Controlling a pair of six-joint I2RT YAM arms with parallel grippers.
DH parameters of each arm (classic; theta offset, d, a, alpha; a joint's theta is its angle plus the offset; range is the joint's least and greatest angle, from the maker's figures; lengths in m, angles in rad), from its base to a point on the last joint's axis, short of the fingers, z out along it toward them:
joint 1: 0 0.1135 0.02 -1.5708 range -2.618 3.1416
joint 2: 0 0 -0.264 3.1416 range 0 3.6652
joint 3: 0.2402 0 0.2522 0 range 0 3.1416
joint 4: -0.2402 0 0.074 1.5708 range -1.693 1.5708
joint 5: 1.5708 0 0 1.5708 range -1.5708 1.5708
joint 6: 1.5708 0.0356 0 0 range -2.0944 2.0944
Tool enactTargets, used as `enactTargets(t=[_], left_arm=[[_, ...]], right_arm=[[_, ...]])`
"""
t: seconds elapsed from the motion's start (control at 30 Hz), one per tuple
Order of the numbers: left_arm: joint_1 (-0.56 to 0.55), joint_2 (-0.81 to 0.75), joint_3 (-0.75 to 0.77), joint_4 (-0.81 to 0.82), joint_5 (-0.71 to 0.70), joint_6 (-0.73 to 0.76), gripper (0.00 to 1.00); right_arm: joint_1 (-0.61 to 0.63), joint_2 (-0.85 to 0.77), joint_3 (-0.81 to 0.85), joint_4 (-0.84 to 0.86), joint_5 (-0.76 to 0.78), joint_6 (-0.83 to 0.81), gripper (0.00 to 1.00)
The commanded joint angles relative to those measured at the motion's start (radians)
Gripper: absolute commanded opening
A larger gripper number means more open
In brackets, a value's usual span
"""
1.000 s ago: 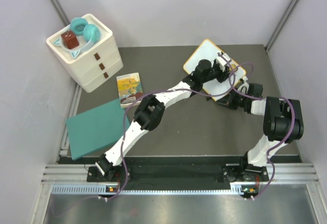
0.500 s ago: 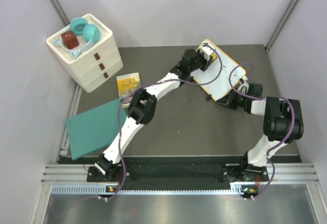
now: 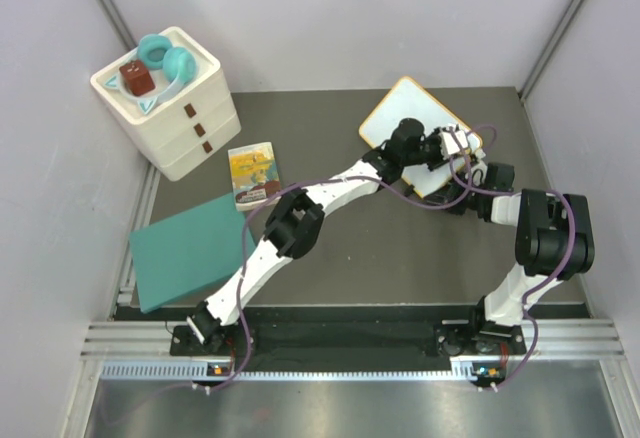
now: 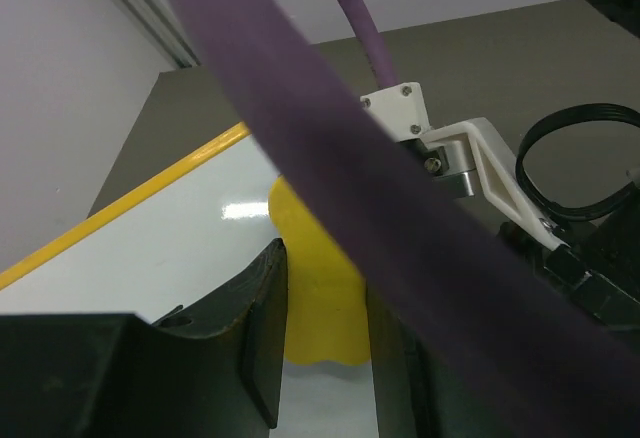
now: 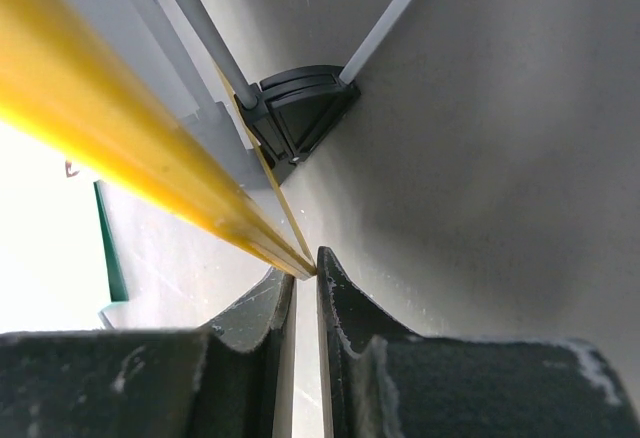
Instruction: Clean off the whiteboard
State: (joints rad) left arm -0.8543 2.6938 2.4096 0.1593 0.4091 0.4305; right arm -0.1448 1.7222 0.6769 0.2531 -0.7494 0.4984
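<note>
The whiteboard (image 3: 392,114) lies at the back right of the table, white with a thin orange-yellow frame; no scribbles show on its visible part. My left gripper (image 3: 455,144) is over its right end, shut on a yellow eraser (image 4: 318,293) that presses on the white surface (image 4: 160,263). In the left wrist view the gripper (image 4: 322,343) has a purple cable across it. My right gripper (image 3: 461,189) is at the board's near right edge. In the right wrist view the gripper (image 5: 305,280) is shut on the tip of the yellow frame (image 5: 120,148).
A white drawer unit (image 3: 190,123) at the back left carries teal headphones (image 3: 165,58) and a small red-brown block (image 3: 137,78). A booklet (image 3: 254,174) and a flat teal rectangle (image 3: 188,250) lie left of centre. Walls close in on both sides.
My left gripper with the eraser swept from the board's far corner back down to its near right end. The right gripper has held still on the board's edge.
</note>
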Motion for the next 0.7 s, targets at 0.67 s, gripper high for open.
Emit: enactTargets(t=[0.67], left_arm=[[0.193,-0.032,-0.093,-0.116,-0.066,-0.231,0.00]], right_arm=[[0.056,0.025,-0.013,-0.118,-0.044,-0.089,0.00]])
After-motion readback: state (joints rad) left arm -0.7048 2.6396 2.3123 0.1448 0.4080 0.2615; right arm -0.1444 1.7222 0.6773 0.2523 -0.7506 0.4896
